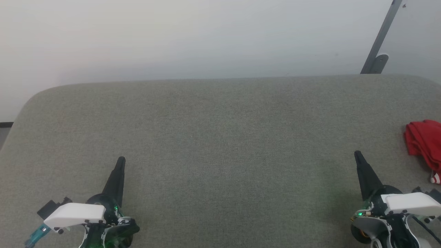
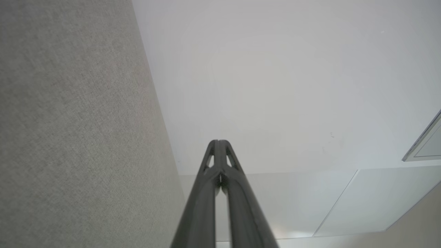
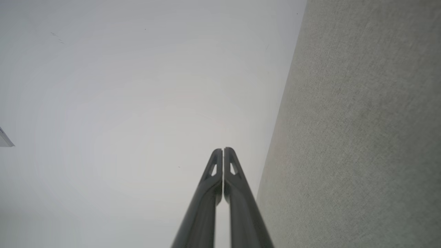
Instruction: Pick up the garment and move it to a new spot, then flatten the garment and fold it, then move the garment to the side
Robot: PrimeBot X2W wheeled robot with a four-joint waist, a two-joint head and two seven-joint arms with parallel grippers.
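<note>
The red shirt (image 1: pixel 425 144) is lying bunched in soft folds at the 3 o'clock edge of the grey cloth-covered desk (image 1: pixel 220 131), with striped trim (image 1: pixel 435 178) showing at its near end. The right tool (image 1: pixel 357 154) is sitting near it at about 4 o'clock, fingers pressed together and holding nothing. The left tool (image 1: pixel 121 160) is sitting at 7 o'clock, likewise closed and empty. The scene is fitting either a heap awaiting pickup or a shirt already set aside. If a grasp is coming, pinching a thick fold is likely holding thin jersey best.
</note>
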